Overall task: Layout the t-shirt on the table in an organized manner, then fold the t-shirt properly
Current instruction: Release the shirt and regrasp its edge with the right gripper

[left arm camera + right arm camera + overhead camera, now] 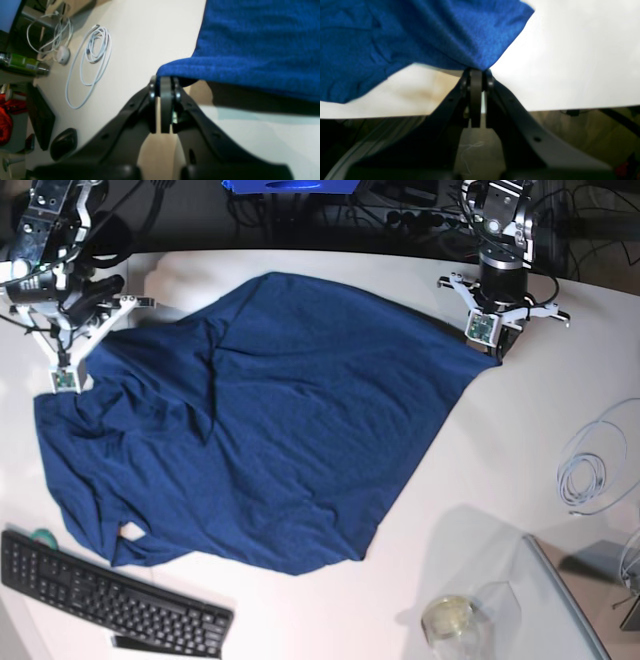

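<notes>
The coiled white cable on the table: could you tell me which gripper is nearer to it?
Left. The left gripper grips the t-shirt corner just up-table from the cable; the right gripper is across the table.

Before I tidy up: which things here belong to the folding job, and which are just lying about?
Job: t-shirt; table; left gripper and right gripper, jaws shut on the t-shirt.
Lying about: keyboard; white cable; mouse; green bottle.
</notes>
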{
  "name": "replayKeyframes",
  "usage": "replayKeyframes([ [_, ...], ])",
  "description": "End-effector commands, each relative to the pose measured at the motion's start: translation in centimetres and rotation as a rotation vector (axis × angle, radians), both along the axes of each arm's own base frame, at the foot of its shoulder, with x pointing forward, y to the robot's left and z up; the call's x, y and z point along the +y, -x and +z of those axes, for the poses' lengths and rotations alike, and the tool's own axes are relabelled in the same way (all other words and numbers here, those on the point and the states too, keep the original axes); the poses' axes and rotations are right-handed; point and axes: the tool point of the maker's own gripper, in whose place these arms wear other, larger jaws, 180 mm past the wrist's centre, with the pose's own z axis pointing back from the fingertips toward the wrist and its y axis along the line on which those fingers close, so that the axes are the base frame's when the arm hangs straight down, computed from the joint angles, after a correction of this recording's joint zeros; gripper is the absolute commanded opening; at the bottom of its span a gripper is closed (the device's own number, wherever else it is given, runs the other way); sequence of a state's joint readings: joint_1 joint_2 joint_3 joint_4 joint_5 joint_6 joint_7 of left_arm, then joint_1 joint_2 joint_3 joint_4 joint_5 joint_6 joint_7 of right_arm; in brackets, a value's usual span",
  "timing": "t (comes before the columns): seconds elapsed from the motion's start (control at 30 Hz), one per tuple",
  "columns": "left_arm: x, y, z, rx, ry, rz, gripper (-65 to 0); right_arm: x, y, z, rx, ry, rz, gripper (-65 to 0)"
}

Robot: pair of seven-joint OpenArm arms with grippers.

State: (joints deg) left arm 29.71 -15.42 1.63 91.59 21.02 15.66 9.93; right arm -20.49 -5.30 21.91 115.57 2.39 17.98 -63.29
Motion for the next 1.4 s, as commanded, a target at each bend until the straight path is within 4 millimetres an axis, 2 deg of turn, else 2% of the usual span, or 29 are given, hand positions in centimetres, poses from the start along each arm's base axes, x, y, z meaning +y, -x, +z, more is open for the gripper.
replayKeyframes([
  [0.0,0.1,-0.4,0.9,-0.033,-0.016,-0.009,-65.0,-0.2,-1.6,1.2,-0.065,0.011,0.001,-65.0],
  [0.1,0.1,-0.4,0.8,-0.032,-0.018,-0.009,-65.0,-0.1,-3.7,2.3,-0.143,0.013,0.010,-65.0],
  [0.23,0.7,0.4,-0.5,0.009,-0.027,-0.001,-65.0,1.7,-7.4,4.4,-0.257,0.009,0.090,-65.0],
  [0.3,1.0,1.0,-1.4,0.035,-0.033,0.004,-65.0,3.4,-9.3,5.6,-0.307,0.000,0.149,-65.0],
  [0.43,1.7,2.2,-3.0,0.085,-0.045,0.013,-65.0,7.9,-13.2,8.9,-0.462,-0.032,0.285,-65.0],
  [0.5,1.9,2.5,-3.4,0.100,-0.048,0.017,-65.0,11.2,-15.0,10.9,-0.538,-0.055,0.376,-65.0],
  [0.6,1.8,2.6,-3.4,0.099,-0.047,0.018,-65.0,15.7,-16.8,11.7,-0.561,-0.090,0.500,-65.0],
  [0.67,1.8,2.7,-3.4,0.099,-0.045,0.018,-65.0,17.9,-17.7,10.4,-0.521,-0.109,0.554,-65.0],
  [0.83,1.9,2.9,-3.6,0.108,-0.048,0.021,-65.0,22.1,-18.9,3.9,-0.327,-0.137,0.670,-64.5],
  [0.9,1.9,2.9,-3.6,0.110,-0.048,0.022,-65.0,23.3,-19.0,1.9,-0.268,-0.125,0.723,-59.3],
  [0.97,1.9,2.9,-3.6,0.110,-0.048,0.022,-65.0,23.7,-19.1,1.4,-0.241,-0.104,0.759,-48.2],
  [1.03,1.9,2.9,-3.6,0.110,-0.048,0.022,-65.0,23.4,-19.1,2.5,-0.262,-0.098,0.746,-36.8],
  [1.1,1.9,2.9,-3.6,0.110,-0.048,0.022,-65.0,20.4,-19.1,4.2,-0.311,-0.083,0.670,-29.4],
  [1.17,1.9,2.9,-3.6,0.110,-0.048,0.022,-65.0,17.0,-18.1,5.0,-0.338,-0.083,0.565,-27.3],
  [1.23,2.0,3.0,-3.7,0.113,-0.048,0.022,-65.0,12.5,-16.7,4.0,-0.308,-0.084,0.389,-27.3],
  [1.3,2.0,3.0,-3.6,0.112,-0.049,0.024,-65.0,7.9,-14.8,1.9,-0.253,-0.084,0.180,-27.3],
  [1.37,2.0,3.0,-3.6,0.112,-0.049,0.024,-65.0,4.5,-13.1,-0.2,-0.205,-0.078,0.048,-27.3],
])
